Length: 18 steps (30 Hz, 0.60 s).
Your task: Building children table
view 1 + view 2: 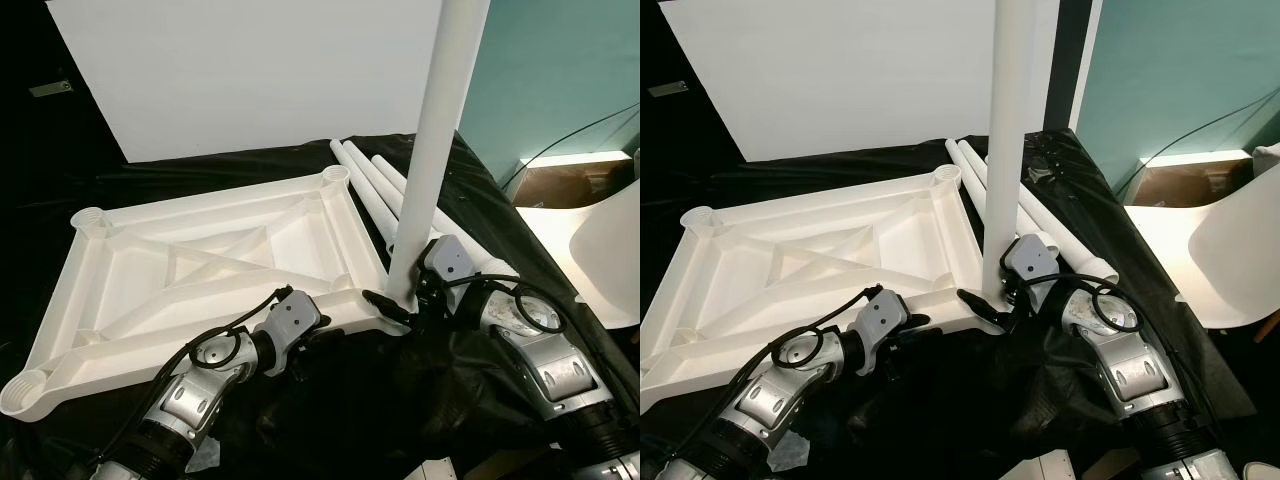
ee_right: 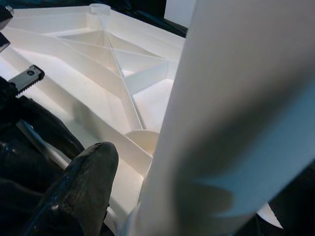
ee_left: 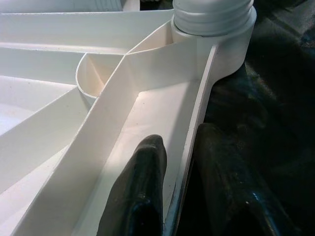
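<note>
Left gripper (image 3: 179,196) pinches the tabletop (image 1: 200,260) rim; right gripper (image 1: 405,300) clasps the upright leg (image 1: 430,150), which may cross-thread if tilted.

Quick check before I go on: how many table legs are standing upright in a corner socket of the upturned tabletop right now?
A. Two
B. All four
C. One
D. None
C: one leg stands in the near corner of the tabletop by the right hand; spare legs lie on the black cloth.

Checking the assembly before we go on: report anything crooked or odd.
The white plastic leg standing in the upturned white ribbed tabletop's near corner socket leans slightly off vertical; the right end effector grips its base. Nothing else stands out.
</note>
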Motion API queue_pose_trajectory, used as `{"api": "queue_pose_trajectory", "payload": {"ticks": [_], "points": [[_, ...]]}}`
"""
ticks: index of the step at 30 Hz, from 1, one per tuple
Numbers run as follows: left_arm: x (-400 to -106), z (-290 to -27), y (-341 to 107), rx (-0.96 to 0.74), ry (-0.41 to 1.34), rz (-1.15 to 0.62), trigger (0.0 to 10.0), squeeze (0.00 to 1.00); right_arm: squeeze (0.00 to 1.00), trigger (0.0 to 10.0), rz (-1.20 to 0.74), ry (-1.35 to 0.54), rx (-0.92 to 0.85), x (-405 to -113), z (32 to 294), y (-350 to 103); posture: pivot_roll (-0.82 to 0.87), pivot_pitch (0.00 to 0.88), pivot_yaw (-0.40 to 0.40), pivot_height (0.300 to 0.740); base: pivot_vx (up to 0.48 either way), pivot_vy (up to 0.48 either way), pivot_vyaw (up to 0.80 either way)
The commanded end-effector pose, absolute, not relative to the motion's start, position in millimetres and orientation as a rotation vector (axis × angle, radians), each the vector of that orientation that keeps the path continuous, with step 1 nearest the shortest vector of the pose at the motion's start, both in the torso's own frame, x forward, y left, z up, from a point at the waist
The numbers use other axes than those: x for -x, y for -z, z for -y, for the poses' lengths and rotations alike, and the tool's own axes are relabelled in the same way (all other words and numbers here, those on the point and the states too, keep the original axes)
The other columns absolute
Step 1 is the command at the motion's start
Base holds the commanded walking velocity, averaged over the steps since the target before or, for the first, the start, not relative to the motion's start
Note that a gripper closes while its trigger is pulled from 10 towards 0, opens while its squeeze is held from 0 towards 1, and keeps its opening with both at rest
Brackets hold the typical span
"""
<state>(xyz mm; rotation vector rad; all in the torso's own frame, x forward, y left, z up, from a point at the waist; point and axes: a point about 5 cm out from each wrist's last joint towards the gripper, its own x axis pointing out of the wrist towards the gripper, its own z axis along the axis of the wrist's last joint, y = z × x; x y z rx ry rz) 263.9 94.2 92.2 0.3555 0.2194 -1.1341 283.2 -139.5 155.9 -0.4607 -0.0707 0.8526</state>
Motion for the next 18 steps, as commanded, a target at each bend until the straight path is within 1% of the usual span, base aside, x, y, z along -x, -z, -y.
{"api": "queue_pose_trajectory", "payload": {"ticks": [1,2,3,4,5,6,8,9,10,11,18], "points": [[-256.4,-93.3,-78.5,-0.38,1.193,-0.296,4.2,0.0,0.0,10.0,0.071,-0.858,0.481,-285.9,142.1,-157.6,-0.04,0.0,0.048,0.74,0.0,0.0,0.0],[-255.2,-93.6,-78.1,-0.377,1.196,-0.299,3.4,0.0,0.0,10.0,0.069,-0.859,0.487,-286.9,143.3,-157.9,-0.04,0.0,0.048,0.74,0.0,0.0,0.0],[-254.6,-93.8,-77.8,-0.374,1.197,-0.3,4.0,0.0,0.0,10.0,0.066,-0.86,0.492,-287.8,144.5,-158.0,-0.04,0.0,0.047,0.74,0.0,0.0,0.0],[-254.6,-93.8,-77.8,-0.374,1.197,-0.3,4.0,0.0,0.0,10.0,0.066,-0.86,0.492,-287.8,144.5,-158.0,-0.04,0.0,0.047,0.74,0.0,0.0,0.0],[-254.3,-94.2,-77.5,-0.372,1.196,-0.304,5.8,0.0,0.0,10.0,0.063,-0.861,0.497,-288.6,145.5,-157.9,-0.04,0.0,0.047,0.74,0.0,0.0,0.0],[-254.1,-94.7,-77.0,-0.372,1.195,-0.308,10.0,0.0,0.0,10.0,0.058,-0.864,0.5,-289.3,146.4,-157.6,-0.04,0.0,0.046,0.74,0.0,0.0,0.0],[-254.1,-94.7,-77.0,-0.372,1.195,-0.308,10.0,0.0,0.0,10.0,0.058,-0.864,0.5,-289.3,146.4,-157.6,-0.04,0.0,0.046,0.74,0.0,0.0,0.0],[-254.2,-95.2,-76.5,-0.373,1.195,-0.311,10.0,0.0,0.0,3.6,0.053,-0.874,0.498,-289.6,146.5,-157.0,-0.04,0.0,0.045,0.74,0.0,0.0,0.0],[-254.2,-95.2,-76.5,-0.373,1.195,-0.311,10.0,0.0,0.0,3.6,0.053,-0.874,0.498,-289.6,146.5,-157.0,-0.04,0.0,0.045,0.74,0.0,0.0,0.0],[-254.4,-95.6,-76.0,-0.374,1.193,-0.313,10.0,0.0,0.0,0.0,0.049,-0.891,0.5,-289.2,145.3,-155.6,-0.04,0.0,0.045,0.74,0.0,0.0,0.0],[-254.8,-96.5,-75.0,-0.378,1.184,-0.315,10.0,0.0,0.0,0.0,0.033,-0.947,0.506,-287.6,140.7,-150.8,-0.03,0.0,0.043,0.74,0.0,0.0,0.0]]}}
